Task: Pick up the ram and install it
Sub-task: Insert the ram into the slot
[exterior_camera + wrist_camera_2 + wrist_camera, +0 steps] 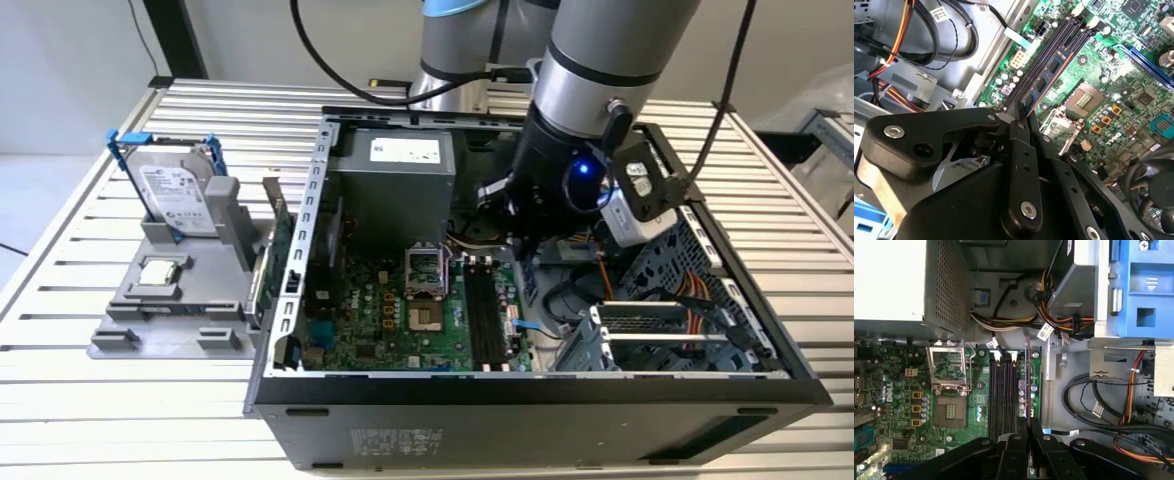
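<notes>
Black tool (1021,120) clenched on thin bluish-green ram stick (1050,76) above black motherboard slots (1002,390); misalignment risks jamming, bent board.

The tool (1021,117) is matt black plastic with shiny metal screws. Under it, the ram (1046,80) and the green board (1104,75) look bumpy with small parts.
</notes>
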Controlling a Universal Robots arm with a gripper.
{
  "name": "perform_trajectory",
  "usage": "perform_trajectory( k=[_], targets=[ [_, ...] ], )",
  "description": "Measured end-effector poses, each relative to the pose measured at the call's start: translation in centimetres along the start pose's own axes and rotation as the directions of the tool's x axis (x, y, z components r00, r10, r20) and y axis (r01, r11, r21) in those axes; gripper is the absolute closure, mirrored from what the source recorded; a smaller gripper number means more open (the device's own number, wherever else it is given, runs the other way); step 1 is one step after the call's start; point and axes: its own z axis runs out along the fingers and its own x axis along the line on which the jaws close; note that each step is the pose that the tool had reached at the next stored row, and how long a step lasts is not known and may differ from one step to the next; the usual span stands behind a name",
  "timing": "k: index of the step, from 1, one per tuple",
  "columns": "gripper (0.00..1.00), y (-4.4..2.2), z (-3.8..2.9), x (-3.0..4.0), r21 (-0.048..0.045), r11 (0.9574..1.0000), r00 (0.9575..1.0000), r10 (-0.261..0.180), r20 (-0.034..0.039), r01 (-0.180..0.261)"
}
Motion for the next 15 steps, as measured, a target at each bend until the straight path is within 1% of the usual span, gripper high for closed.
perform_trajectory(
  k=[4, 15],
  targets=[
    [1.0, -0.13, 0.61, 0.0, 0.0002, 1.0, 1.0, 0.0, -0.0029, 0.0],
    [1.0, -0.42, 2.44, 0.02, 0.0001, 1.0, 1.0, 0.001, -0.0067, -0.001]
  ],
)
